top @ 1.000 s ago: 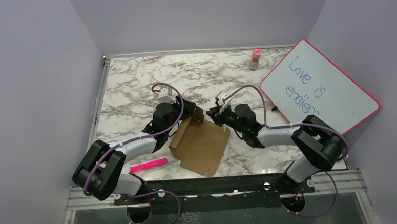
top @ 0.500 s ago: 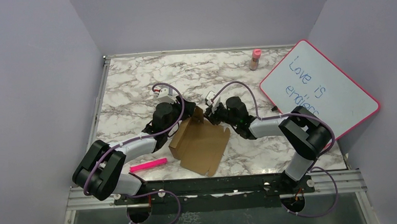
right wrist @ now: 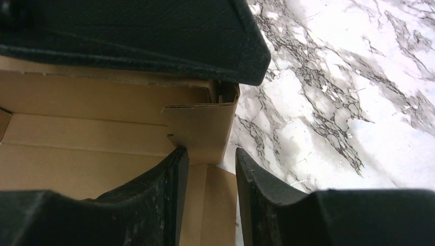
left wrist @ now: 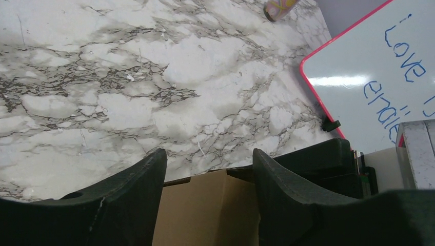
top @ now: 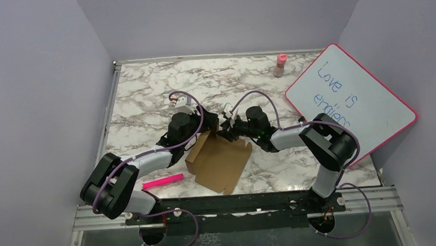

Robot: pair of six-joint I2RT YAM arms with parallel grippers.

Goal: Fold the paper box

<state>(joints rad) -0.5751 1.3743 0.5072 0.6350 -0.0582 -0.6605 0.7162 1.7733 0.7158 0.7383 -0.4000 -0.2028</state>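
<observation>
The paper box (top: 220,159), plain brown cardboard, lies partly folded on the marble table between the two arms, with its far flap raised. My left gripper (top: 208,127) is at that flap's far left edge. In the left wrist view its jaws (left wrist: 209,154) stand open, with the cardboard (left wrist: 205,210) showing in the gap between them. My right gripper (top: 228,127) faces it from the right. Its jaws (right wrist: 211,152) are open just short of a small upright corner tab (right wrist: 202,128). The left fingertip touches the tab's lower edge. Nothing is gripped.
A pink marker (top: 162,181) lies near the left arm at the front. A pink-framed whiteboard (top: 349,96) leans at the right, and a pink bottle (top: 281,65) stands at the back. Purple walls close in three sides of the table.
The right gripper has moved left up to the box's raised flap and opened wider. The left jaws have also opened wider. The box has shifted slightly.
</observation>
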